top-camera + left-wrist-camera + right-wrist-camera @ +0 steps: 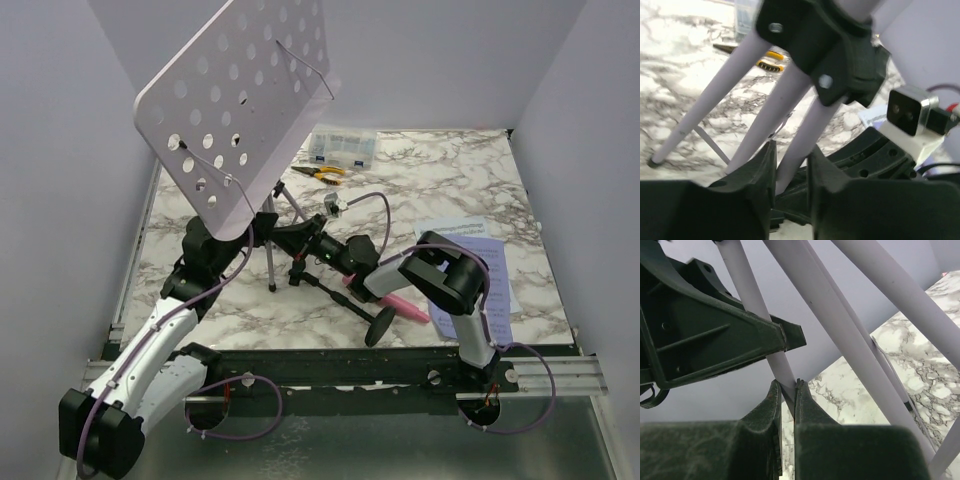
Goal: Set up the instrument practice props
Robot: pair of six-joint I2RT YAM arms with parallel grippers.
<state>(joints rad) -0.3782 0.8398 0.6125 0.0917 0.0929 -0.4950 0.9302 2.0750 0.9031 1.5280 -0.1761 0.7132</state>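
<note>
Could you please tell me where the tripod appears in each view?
Top external: tripod at centre, under the plate.
Left wrist: tripod fans from top centre, a leg in the left hand.
Right wrist: tripod crosses diagonally, a leg in the right hand.
Shared landmark: marble table.

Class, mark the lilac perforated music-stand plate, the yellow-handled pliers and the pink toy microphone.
Lilac perforated music-stand plate (250, 85): top external view, middle of its face.
Yellow-handled pliers (326, 173): top external view, handles.
Pink toy microphone (408, 306): top external view, pink body.
</note>
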